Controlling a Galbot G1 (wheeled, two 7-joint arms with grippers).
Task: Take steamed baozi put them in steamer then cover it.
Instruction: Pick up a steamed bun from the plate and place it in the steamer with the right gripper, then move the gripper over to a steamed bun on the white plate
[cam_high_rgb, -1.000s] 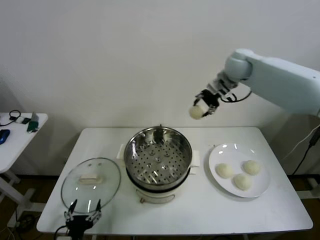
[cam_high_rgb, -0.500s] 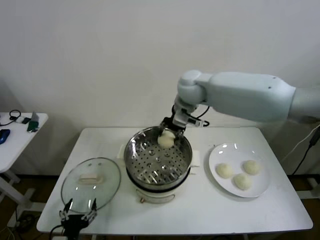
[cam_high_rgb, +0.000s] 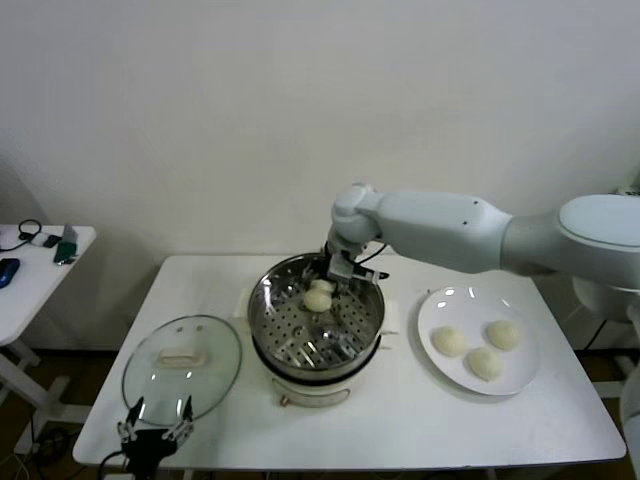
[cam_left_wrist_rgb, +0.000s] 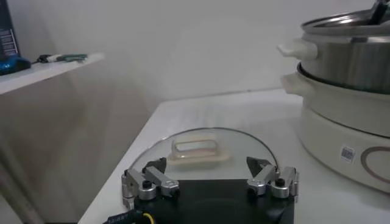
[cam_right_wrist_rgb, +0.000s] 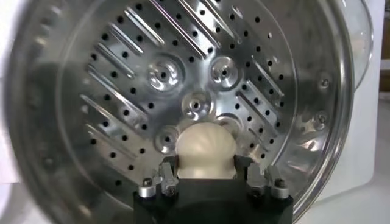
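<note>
At the far left a side table carries a few small items, too small to make out. On the white worktop, near its left front corner, the left gripper hangs idle at the edge with its fingers spread wide and nothing between them. Just beyond it the cover lies flat on the worktop, its cream handle up, well clear of those fingers. Right of the cover, in the middle of the worktop, stands the steamer on its cream base, uncovered, the perforated tray showing inside. The right gripper reaches down into the steamer from the far side, its white arm stretching in from the right. Its fingers sit either side of one baozi, touching or nearly touching it; whether they grip it or have let go I cannot tell. That baozi is low in the steamer, at or just above the tray, towards the back. Right of the steamer a white plate holds three more baozi, close together, well apart from the steamer
</note>
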